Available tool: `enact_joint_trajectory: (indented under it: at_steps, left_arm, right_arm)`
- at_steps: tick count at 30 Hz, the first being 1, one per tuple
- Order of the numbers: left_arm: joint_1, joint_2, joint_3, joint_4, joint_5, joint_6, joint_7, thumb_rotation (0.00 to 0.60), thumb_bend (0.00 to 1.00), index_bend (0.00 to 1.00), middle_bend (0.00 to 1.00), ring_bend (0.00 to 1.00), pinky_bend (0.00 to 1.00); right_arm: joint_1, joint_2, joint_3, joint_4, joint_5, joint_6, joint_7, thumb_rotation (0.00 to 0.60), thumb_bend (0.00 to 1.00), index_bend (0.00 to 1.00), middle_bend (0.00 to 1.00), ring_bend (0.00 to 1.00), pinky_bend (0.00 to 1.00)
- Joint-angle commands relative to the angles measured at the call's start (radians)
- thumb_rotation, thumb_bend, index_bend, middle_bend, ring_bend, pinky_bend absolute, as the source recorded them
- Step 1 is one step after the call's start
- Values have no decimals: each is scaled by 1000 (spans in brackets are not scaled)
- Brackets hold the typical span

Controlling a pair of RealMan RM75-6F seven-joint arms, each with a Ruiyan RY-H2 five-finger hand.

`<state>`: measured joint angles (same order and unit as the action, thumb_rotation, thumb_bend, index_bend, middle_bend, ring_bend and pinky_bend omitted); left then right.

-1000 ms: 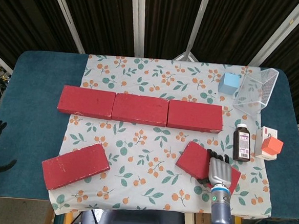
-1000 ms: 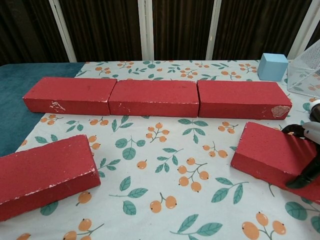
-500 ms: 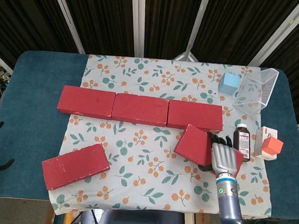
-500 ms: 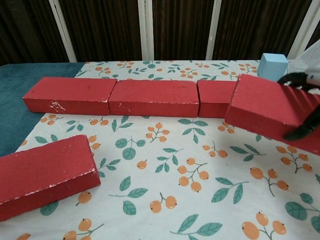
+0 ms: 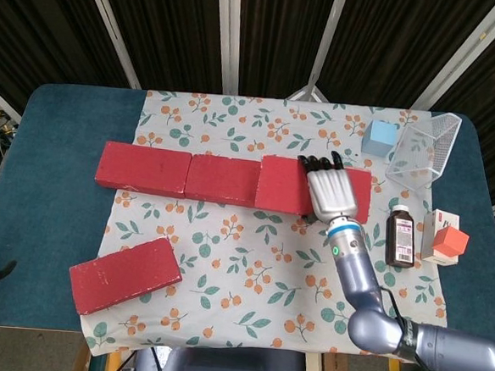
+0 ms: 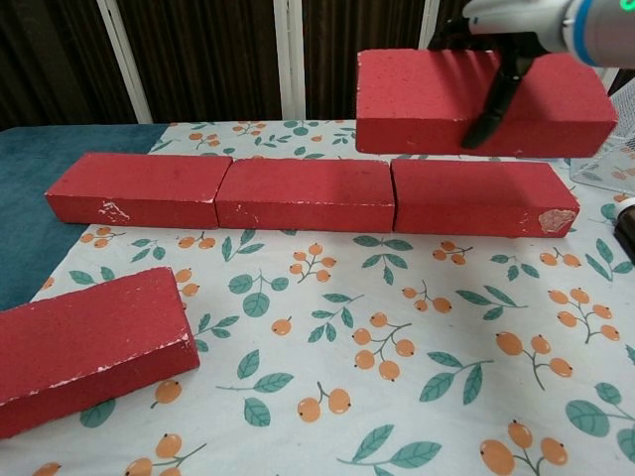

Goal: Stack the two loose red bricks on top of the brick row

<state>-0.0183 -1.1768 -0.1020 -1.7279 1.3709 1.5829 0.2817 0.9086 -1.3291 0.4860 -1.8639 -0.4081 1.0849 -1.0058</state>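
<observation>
From the head view, the right hand point(image 5: 333, 191) grips a rough red rectangular brick point(image 5: 283, 185), fingers point(image 5: 320, 164) wrapped over its far edge, above the right end of the three-brick red row point(image 5: 231, 181); the left hand barely shows, so I cannot tell its state.

From the chest view, the held brick hangs level, clear above the row, apparently for setting down flat. The second loose red brick point(image 6: 91, 342) waits on the floral cloth point(image 6: 327, 337) over the bench.

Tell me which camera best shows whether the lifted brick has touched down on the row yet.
Chest view. Side-on, it shows the lifted brick, held by the right hand, hanging clear above the brick row. In the head view, looking down, the brick merely overlaps the row, so the gap is hidden.
</observation>
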Motion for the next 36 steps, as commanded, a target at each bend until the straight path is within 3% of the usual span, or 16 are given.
enact_joint_trajectory:
  at_steps: [1, 9, 18, 36]
  left_arm:
    - [-8, -14, -13, 5, -30, -12, 29, 600, 0, 59, 47, 0, 102]
    - [-14, -31, -26, 7, -69, -15, 71, 600, 0, 59, 46, 0, 102]
    - [-11, -29, -20, 5, -64, -7, 79, 600, 0, 59, 45, 0, 102]
    - [-17, -39, -21, 8, -73, -9, 100, 600, 0, 59, 43, 0, 102]
  right_arm:
    - [105, -36, 29, 133, 89, -111, -19, 600, 54, 360, 346, 295, 0]
    - [214, -99, 9, 311, 187, -210, 9, 600, 54, 372, 346, 295, 0]
    - [294, -177, -65, 471, 260, -279, 41, 600, 54, 372, 346, 295, 0]
    - [366, -255, -147, 653, 343, -344, 87, 600, 54, 384, 346, 295, 0]
